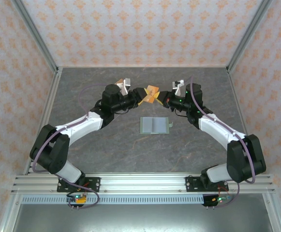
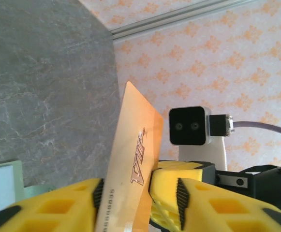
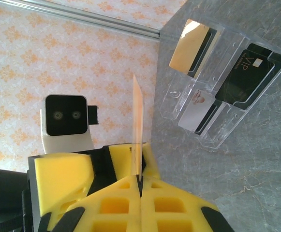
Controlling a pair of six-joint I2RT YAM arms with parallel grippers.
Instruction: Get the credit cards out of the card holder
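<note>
Sage-green card holder (image 1: pixel 154 124) lies open flat on grey counter (image 1: pixel 106 145), mid-way between arms, near side of claws. Left claw (image 2: pixel 147 193) and right claw (image 3: pixel 140 181) both clamp one orange VIP card (image 2: pixel 133 169) raised above counter.

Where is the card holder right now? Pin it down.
In the top external view the card holder lies open on the table's middle, just nearer the bases than the two grippers meeting over an orange card.
</note>
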